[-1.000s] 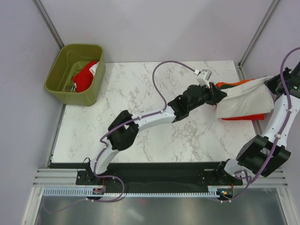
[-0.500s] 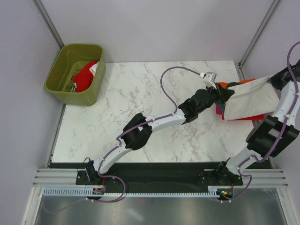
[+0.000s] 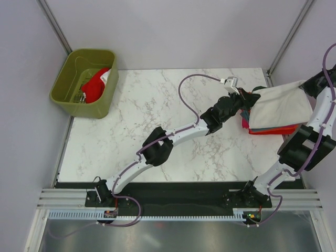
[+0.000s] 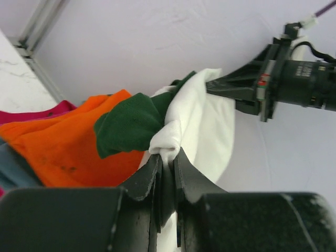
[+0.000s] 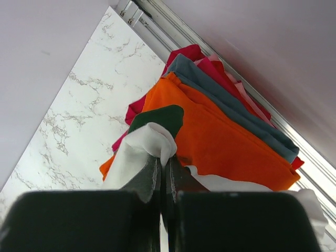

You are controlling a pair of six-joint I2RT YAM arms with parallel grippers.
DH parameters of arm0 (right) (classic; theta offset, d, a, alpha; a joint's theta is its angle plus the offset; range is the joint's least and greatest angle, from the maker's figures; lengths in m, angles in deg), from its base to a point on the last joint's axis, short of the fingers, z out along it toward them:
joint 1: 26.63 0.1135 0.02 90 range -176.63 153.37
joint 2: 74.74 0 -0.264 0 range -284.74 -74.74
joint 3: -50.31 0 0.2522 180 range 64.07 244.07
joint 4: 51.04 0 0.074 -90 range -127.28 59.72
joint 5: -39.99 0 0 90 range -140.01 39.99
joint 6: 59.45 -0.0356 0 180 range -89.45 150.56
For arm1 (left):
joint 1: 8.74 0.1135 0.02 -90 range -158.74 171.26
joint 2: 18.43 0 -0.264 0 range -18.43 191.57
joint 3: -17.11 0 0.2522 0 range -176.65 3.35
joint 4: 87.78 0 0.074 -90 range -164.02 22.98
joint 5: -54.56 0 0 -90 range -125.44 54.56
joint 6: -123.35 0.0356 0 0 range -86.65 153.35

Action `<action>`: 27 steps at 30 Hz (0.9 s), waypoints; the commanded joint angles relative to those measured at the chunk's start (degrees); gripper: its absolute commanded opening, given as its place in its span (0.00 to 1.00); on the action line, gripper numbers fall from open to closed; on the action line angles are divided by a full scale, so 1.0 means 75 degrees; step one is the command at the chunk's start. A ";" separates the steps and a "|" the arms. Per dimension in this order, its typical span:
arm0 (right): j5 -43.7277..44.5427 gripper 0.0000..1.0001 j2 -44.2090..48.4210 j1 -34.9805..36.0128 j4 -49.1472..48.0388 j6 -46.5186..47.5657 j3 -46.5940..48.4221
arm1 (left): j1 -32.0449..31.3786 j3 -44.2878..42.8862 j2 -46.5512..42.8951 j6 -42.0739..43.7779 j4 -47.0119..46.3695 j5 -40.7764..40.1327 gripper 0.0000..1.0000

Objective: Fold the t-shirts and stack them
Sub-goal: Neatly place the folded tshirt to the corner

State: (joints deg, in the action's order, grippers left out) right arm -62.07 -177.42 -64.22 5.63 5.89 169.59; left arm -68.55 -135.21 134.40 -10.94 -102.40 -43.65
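- The left pincer (image 4: 167, 157) was clamped on a bunched corner of the cream t-shirt (image 4: 207, 118), with its dark green sleeve (image 4: 128, 126) bulging just beside the fingertips.
- The right pincer (image 5: 161, 164) was closed tight on another fold of the same cream cloth, with a patch of green just past its tips.
- Between the two pincers the cream t-shirt hung stretched out as a sheet above the pile.
- Beneath both pincers lay the stack. The orange t-shirt (image 5: 220, 136) was on top and the grey-blue t-shirt (image 5: 231, 102) under it, with the red t-shirt (image 5: 185, 54) showing at the edges.
- The stack rested on the marbled bench (image 3: 157, 105), at the edge on the right pincer's side.
- Well apart from the left pincer, at the far corner on the opposite side of the bench, stood the olive-green bin (image 3: 63, 89) with a red cloth (image 3: 94, 86) inside.
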 commanded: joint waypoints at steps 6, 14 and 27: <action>0.0119 0.00 -0.0982 -0.0274 -0.1620 -0.0520 0.0357 | 0.0404 -0.0708 0.0737 -0.0669 -0.0434 -0.0744 0.02; -0.0268 0.33 -0.2118 -0.0169 -0.2265 -0.0848 0.0615 | 0.0615 -0.1482 0.1806 -0.1079 -0.0739 -0.1531 0.34; 0.1011 0.86 -0.0574 0.0054 -0.1808 -0.0074 0.0581 | 0.0873 0.0227 -0.0102 0.0010 -0.1184 -0.1039 0.96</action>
State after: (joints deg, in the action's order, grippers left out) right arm -63.51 -187.78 -59.30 -4.84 8.95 173.15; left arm -62.76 -136.55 143.34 -15.86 -106.79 -51.34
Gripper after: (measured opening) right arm 0.862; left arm 0.962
